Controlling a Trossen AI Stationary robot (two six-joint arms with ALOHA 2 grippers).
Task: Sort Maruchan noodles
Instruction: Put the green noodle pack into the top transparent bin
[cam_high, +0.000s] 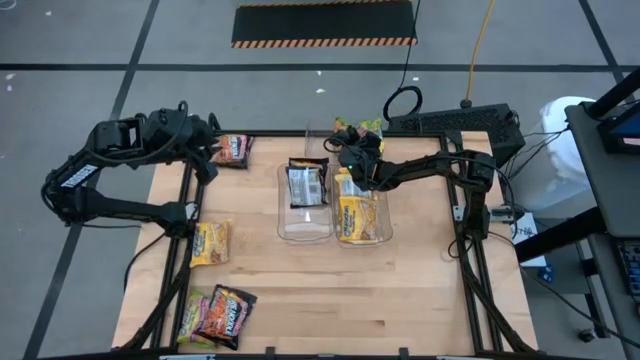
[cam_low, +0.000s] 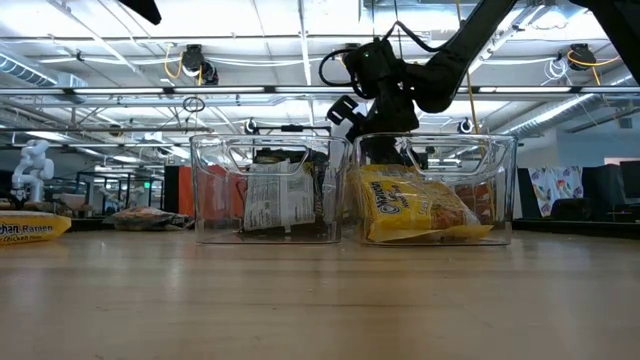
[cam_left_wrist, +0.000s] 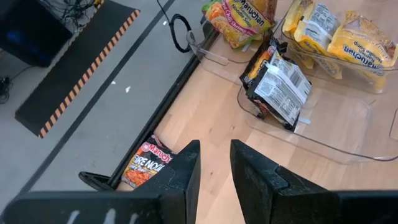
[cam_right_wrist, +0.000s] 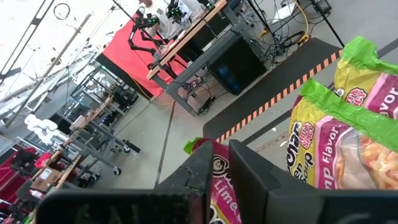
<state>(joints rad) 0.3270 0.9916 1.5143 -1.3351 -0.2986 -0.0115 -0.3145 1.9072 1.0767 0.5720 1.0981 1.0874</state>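
Two clear bins stand mid-table. The left bin (cam_high: 305, 225) holds a dark noodle packet (cam_high: 307, 183); the right bin (cam_high: 385, 232) holds yellow packets (cam_high: 357, 215). My right gripper (cam_high: 352, 148) hangs over the right bin's far end, nearly shut and empty, with a pink-green packet (cam_right_wrist: 217, 177) beyond it. A second pink-green packet (cam_right_wrist: 348, 137) lies just behind the bins. My left gripper (cam_left_wrist: 214, 165) hovers open and empty above the far left corner, over a dark packet (cam_high: 233, 150). My right gripper has nothing between its two fingers (cam_right_wrist: 199, 177). The packet's green sealed end (cam_right_wrist: 194, 147) lies beyond the fingertips. The fingers lie roughly level, reaching from the table's right side. The pads meet no part of the packet.
A yellow packet (cam_high: 210, 243) lies at the left edge, and more packets (cam_high: 220, 312) sit at the near left corner. The near middle and right of the tabletop (cam_high: 400, 300) are bare wood. Cables and a black device (cam_high: 460, 120) sit at the far right.
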